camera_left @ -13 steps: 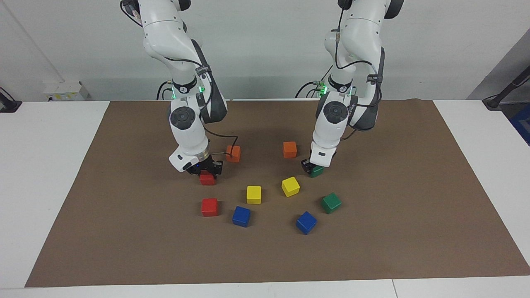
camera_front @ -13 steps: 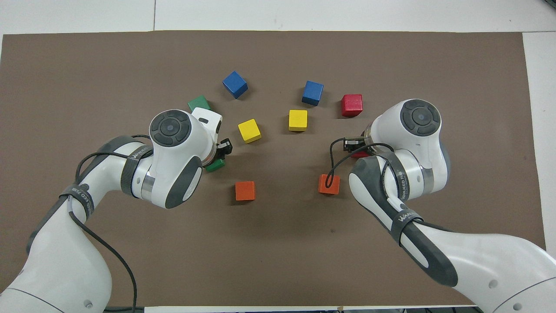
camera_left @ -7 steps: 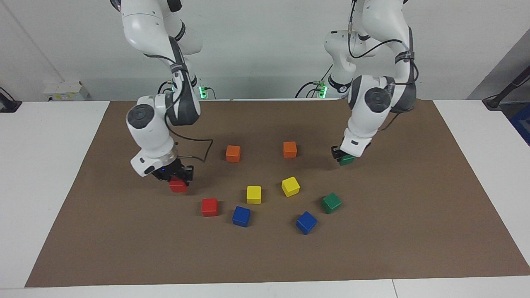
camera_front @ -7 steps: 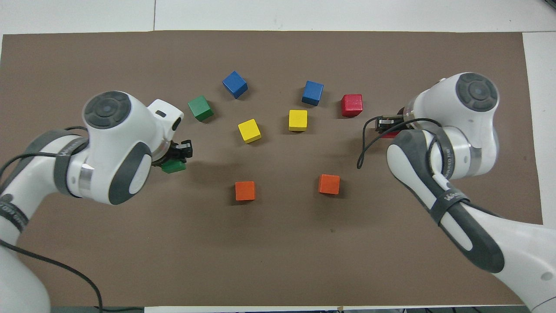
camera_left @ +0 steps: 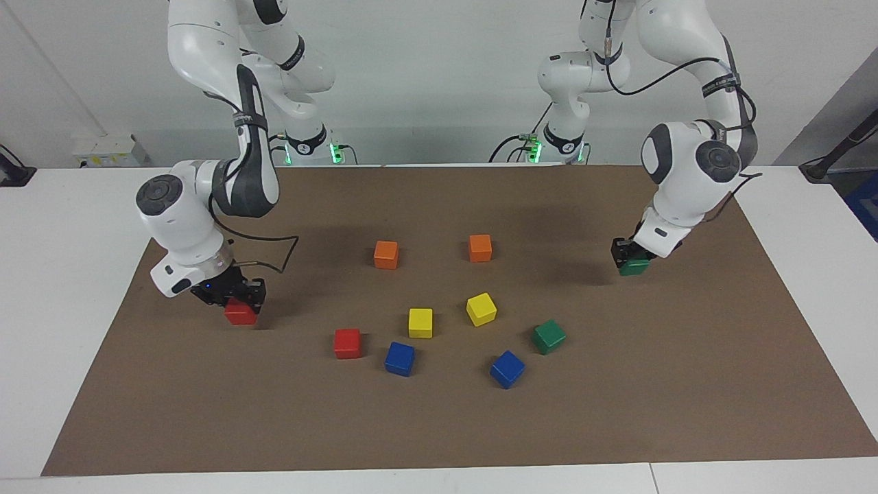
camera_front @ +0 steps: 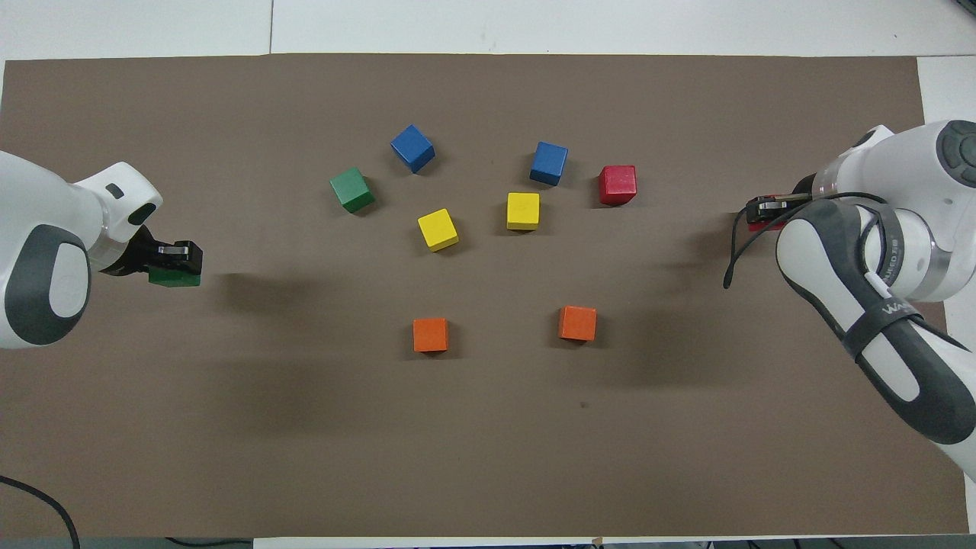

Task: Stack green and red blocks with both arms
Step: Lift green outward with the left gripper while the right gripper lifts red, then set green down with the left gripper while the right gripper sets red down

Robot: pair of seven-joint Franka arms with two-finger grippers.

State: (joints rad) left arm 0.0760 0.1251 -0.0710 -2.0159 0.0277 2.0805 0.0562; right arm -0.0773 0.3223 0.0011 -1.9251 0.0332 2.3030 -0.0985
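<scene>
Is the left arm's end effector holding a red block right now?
No, the left end effector is shut on a green block; the right end effector holds the red block.

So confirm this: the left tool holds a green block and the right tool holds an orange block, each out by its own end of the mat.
Not quite. The right tool holds a red block, not an orange one, as the facing view shows. The left tool does hold a green block, each near its own end of the mat.
</scene>
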